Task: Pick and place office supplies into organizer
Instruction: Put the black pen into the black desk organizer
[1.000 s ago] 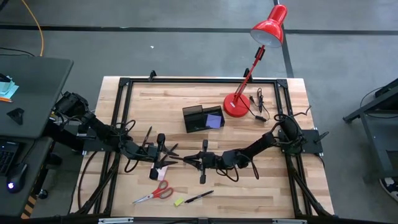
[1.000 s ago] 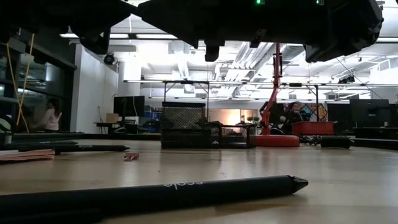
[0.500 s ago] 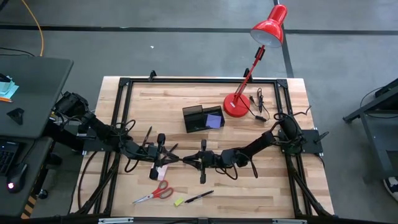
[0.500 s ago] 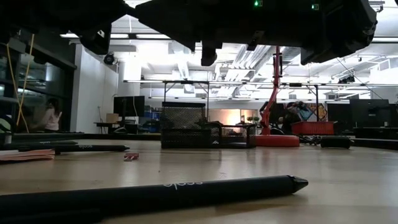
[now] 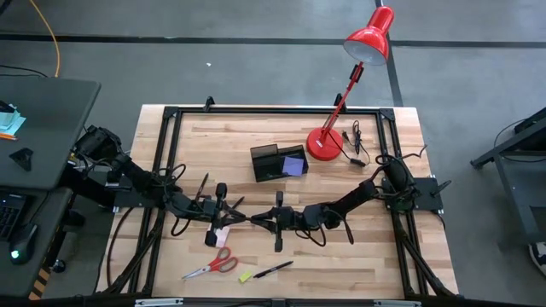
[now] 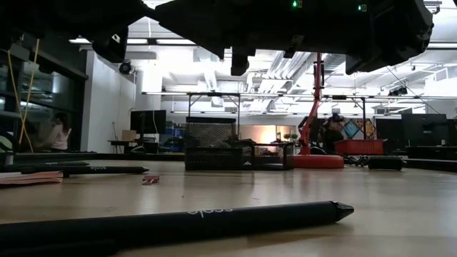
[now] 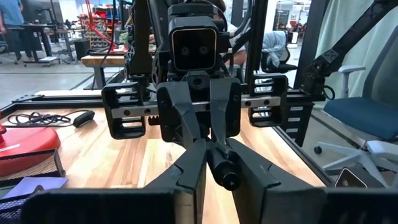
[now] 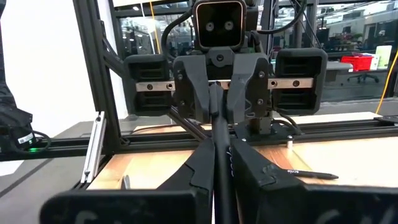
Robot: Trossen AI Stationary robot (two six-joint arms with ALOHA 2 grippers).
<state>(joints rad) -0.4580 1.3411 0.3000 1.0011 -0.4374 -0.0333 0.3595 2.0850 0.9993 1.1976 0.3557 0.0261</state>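
Item: black pen (image 8: 219,155). Held above mid-worktop (image 5: 375,256), bridging the two grippers, well apart from the organizer (image 5: 269,164).

Left gripper (image 5: 232,218): closed tight on one end of the pen.

Right gripper (image 5: 261,220): closed tight on the other end, facing the left.

Step, as judged: handover.

Handling: confirm one grip firm before loosening the other; keep the pen level, no twisting; then carry to an organizer compartment and lower end-first.

The scissors (image 5: 210,264) have red handles, the lamp (image 5: 368,38) is bright red, and the organizer (image 5: 270,160) is black with a purple pad (image 5: 295,165) inside. A yellow piece (image 5: 246,276) and black pen (image 5: 273,269) lie on the pale striped wooden table (image 5: 367,247).
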